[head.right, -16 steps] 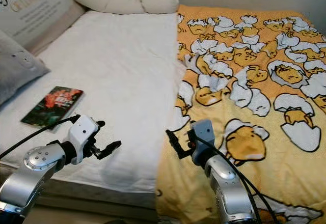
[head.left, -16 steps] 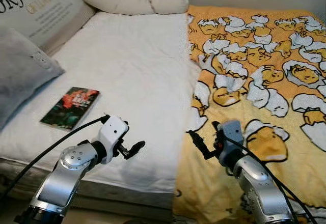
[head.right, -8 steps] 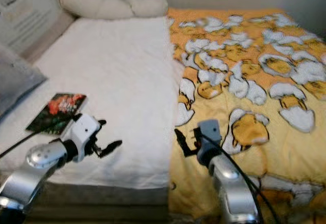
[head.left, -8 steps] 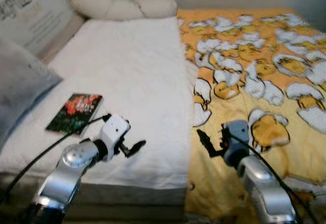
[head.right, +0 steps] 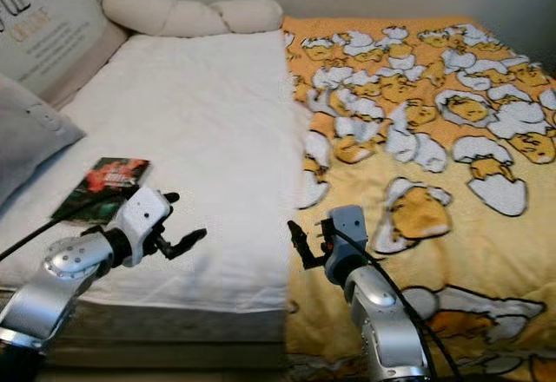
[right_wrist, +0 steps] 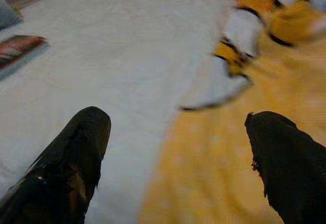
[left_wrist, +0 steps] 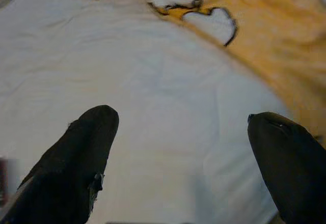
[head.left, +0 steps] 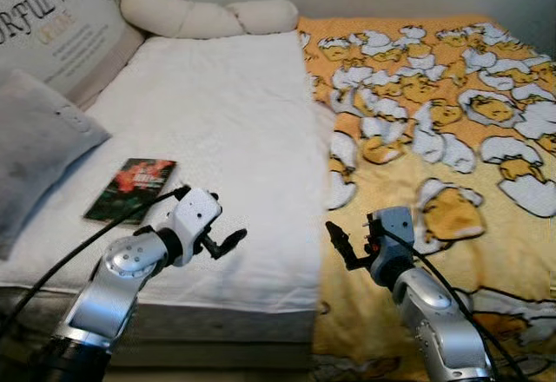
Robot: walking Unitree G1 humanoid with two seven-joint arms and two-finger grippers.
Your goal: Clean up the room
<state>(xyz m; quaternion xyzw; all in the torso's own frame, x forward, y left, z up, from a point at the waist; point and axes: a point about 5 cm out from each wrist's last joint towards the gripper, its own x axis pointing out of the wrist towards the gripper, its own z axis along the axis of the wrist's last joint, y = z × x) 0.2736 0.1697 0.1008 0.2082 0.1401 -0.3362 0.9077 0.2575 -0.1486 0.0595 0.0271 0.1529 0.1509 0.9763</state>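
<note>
A dark book (head.left: 130, 189) with a red cover picture lies flat on the white sheet (head.left: 226, 113), near the bed's left front. My left gripper (head.left: 230, 241) hovers open just right of the book, over the sheet's front edge, holding nothing. The yellow blanket (head.left: 434, 139) with an egg pattern covers the bed's right half. My right gripper (head.left: 339, 245) is open above the blanket's left edge near the front. In the right wrist view the book (right_wrist: 18, 51) sits off to one side, and the black fingers (right_wrist: 76, 147) stand wide apart.
A grey pillow (head.left: 35, 148) and a lettered pillow (head.left: 61, 26) lean at the bed's left. A long cream bolster (head.left: 208, 17) lies along the head. The bed's grey front edge (head.left: 217, 326) runs below both grippers. A wall stands behind.
The whole view has shifted and sharpened, so the camera moved; more of the bed's front edge shows. Both arms hold about the same pose and both grippers stay open.
</note>
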